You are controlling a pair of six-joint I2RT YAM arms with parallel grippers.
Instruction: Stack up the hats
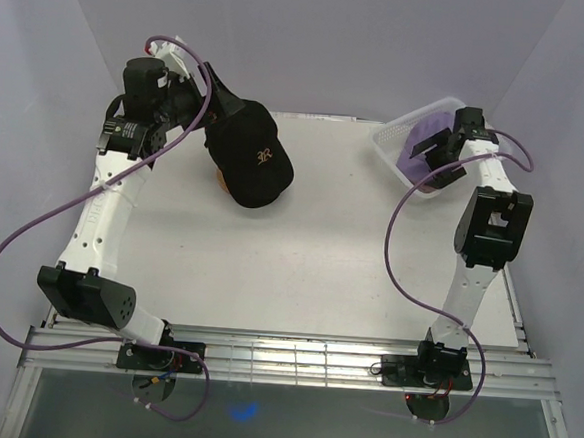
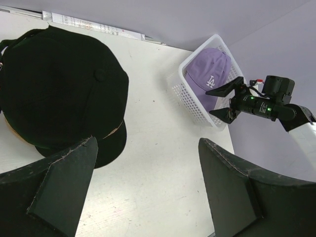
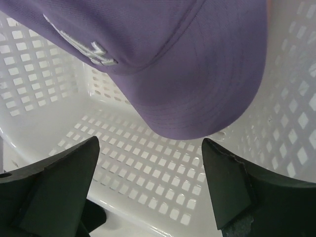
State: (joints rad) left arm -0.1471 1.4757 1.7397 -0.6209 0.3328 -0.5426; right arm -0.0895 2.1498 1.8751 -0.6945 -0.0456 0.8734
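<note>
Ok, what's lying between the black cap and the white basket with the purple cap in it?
Nothing. The table between the black cap and the basket is bare, as the top view and the left wrist view both show.

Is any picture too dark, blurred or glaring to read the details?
Top external: even light, soft shadows, all sharp. Left wrist: black cap almost featureless, lavender cap logo crisp. Right wrist: cap stitching sharp, white mesh basket bright, near fingers dark.
</note>
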